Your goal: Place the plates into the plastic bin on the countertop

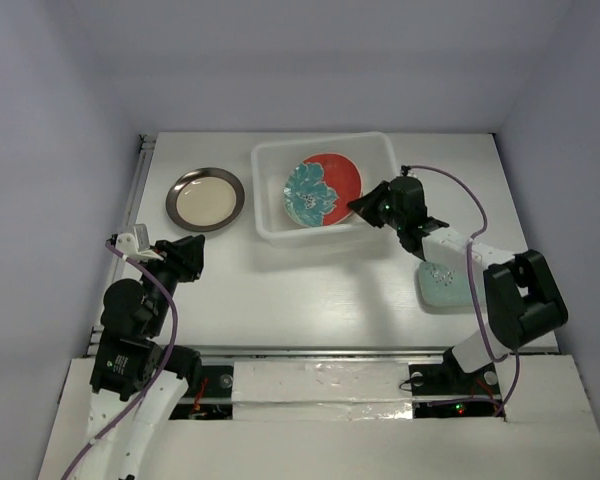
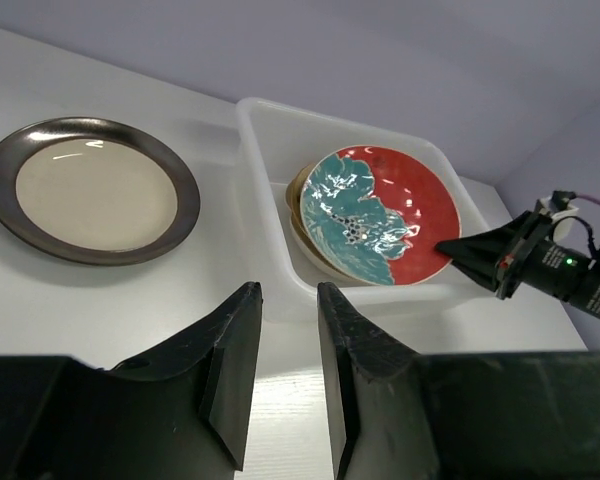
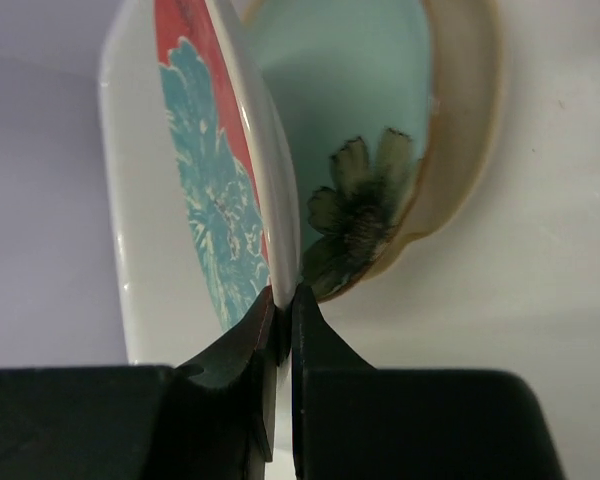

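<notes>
We see the white worktop (image 1: 310, 290) carrying the plastic bin (image 1: 263, 200) at its far middle. Left of the bin, apart from it, sits the dark-rimmed cream plate (image 1: 206, 199). Inside the bin the red-and-teal plate (image 1: 325, 188) leans tilted over a teal flowered plate (image 3: 360, 130), its rim pinched by the right fingers (image 3: 315, 340). A pale green plate (image 1: 442, 285) lies beneath the right arm (image 1: 510, 300). The left fingers (image 2: 235, 350) stand slightly parted, empty.

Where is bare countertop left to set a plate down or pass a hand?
Bare patch: countertop in front of the plastic bin, between the left gripper and the pale green plate. Crowded: inside the bin, where the right gripper holds the red-and-teal plate over the teal flower plate.
</notes>
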`<state>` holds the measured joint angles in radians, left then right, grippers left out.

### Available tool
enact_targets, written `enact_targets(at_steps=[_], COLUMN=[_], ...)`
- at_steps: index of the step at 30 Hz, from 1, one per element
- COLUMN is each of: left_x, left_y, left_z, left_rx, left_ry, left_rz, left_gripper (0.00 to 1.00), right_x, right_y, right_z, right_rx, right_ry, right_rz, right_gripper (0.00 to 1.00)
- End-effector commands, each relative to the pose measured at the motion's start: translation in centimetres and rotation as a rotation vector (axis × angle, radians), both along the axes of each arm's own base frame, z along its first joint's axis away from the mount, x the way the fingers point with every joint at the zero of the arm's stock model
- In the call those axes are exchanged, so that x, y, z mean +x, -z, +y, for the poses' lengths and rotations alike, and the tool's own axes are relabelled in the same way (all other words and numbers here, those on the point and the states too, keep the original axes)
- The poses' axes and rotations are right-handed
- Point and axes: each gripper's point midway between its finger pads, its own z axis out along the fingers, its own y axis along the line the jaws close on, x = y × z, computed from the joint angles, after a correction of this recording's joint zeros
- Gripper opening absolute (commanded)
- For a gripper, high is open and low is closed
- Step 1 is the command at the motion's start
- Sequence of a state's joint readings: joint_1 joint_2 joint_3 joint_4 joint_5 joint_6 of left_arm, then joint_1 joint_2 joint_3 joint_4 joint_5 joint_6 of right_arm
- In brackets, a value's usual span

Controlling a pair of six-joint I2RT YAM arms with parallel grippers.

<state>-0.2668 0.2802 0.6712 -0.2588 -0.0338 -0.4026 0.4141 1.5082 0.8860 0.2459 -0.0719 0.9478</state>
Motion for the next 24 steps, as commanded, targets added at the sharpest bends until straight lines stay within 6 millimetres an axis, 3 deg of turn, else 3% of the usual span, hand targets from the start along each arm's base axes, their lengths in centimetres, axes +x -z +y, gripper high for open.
enact_targets(at_steps=[1, 6, 7, 9, 10, 13, 20, 23, 24], left_x=[0.3, 0.6, 0.8, 0.9, 1.1, 1.3, 1.8, 1.9, 1.9], left_y=[-1.3, -1.0, -0.9, -0.8, -0.6, -0.3, 0.7, 0.8, 0.8], left_z=[-0.2, -0.5, -0.5, -0.7, -0.7, -1.9, -4.3, -5.5, -5.9], left_rx=[-0.012, -0.009, -0.009, -0.009, -0.009, -0.014, -0.034, -0.075, -0.087], left_ry=[0.009, 0.019, 0.019, 0.025, 0.025, 0.081, 0.203, 0.261, 0.279], left_rz=[-0.041, -0.031, -0.026, -0.02, -0.014, -0.004, 0.042, 0.052, 0.054], left_gripper=[0.26, 0.31, 0.31, 0.32, 0.32, 0.32, 0.32, 0.3, 0.29], right_x=[2.1, 3.1, 3.3, 3.6, 3.8, 3.9, 3.5, 2.4, 1.7], right_y=[-10.9, -8.2, -7.4, -6.8, -6.3, -5.8, -5.9, -7.3, -8.6], right_z=[2.1, 2.5, 2.5, 2.2, 1.6, 1.0, -0.9, -2.8, -3.4], right_rx=[0.207, 0.163, 0.148, 0.122, 0.108, 0.06, -0.035, -0.076, -0.085], right_ry=[-0.085, -0.086, -0.08, -0.065, -0.048, -0.027, 0.034, 0.094, 0.1], right_rz=[-0.281, -0.2, -0.174, -0.155, -0.142, -0.127, -0.13, -0.166, -0.199], right_gripper=[0.0, 0.02, 0.12, 0.21, 0.34, 0.49, 0.62, 0.69, 0.69])
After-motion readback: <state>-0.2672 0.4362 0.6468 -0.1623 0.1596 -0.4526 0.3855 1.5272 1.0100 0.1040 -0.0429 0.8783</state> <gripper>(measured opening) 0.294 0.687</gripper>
